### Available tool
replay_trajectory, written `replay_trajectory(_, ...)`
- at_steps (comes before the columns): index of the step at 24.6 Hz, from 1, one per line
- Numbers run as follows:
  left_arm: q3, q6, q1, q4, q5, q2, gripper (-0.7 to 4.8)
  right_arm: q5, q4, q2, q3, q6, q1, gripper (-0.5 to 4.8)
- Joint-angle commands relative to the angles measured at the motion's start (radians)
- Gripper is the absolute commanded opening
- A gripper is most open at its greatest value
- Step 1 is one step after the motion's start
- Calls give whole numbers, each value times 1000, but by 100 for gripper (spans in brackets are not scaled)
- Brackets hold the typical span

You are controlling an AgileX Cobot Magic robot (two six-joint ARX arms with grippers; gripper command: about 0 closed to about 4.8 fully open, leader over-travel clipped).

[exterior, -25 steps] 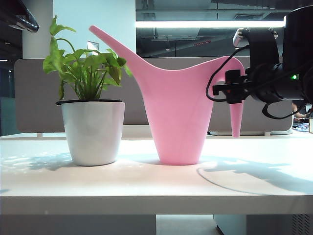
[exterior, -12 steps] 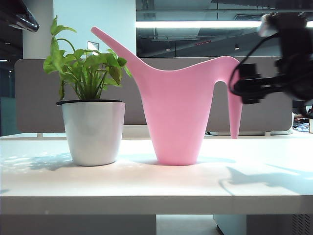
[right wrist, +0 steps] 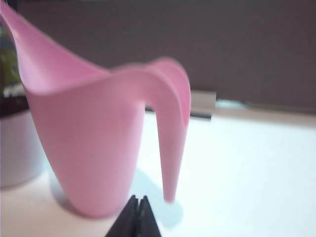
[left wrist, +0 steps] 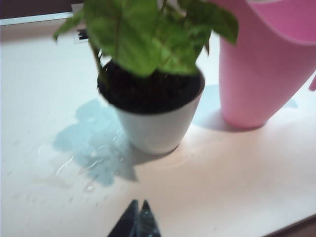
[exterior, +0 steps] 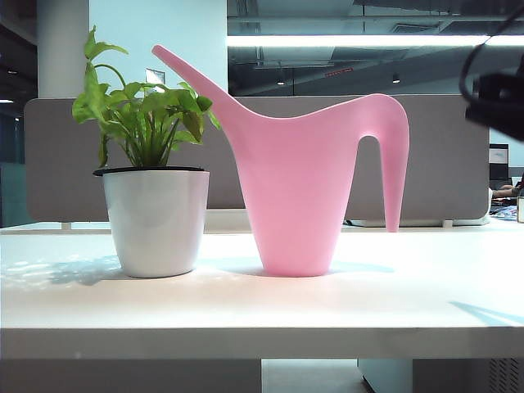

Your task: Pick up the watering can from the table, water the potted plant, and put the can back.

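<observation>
Pink plastic, the watering can (exterior: 307,184) stands upright on the white surface (exterior: 246,307), just right of the potted plant (exterior: 153,192), its spout reaching over the leaves. A grey partition (exterior: 458,155) runs behind. Left gripper (left wrist: 138,210) hovers near the pot, fingers pressed together; right gripper (right wrist: 137,205) likewise shut, empty, beside the handle. A second ago the right arm crowded the handle; now it sits at the right edge.

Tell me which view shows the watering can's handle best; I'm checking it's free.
Exterior view: the watering can handle shows whole, nothing gripping it. Right wrist view shows it blurred above the shut right hand. Left wrist view shows only the body.
</observation>
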Motion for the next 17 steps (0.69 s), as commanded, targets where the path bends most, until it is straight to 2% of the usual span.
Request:
replay_trajectory(1,-113,5,16,3,2,-128,3,0,-76,1,-7,8,0,-6)
replay_trajectory(6,-295,5,107,1,14,-206,3,-13,-189,2,-7,8,0,-6)
replay_trajectory(10,-421,5,167,8,6,-269,3,-19,-347,1,-7,8,3,-6)
replay_trajectory(17,-439,5,174,17,7,-397,3,-20,-451,2,-7,38,4,-6)
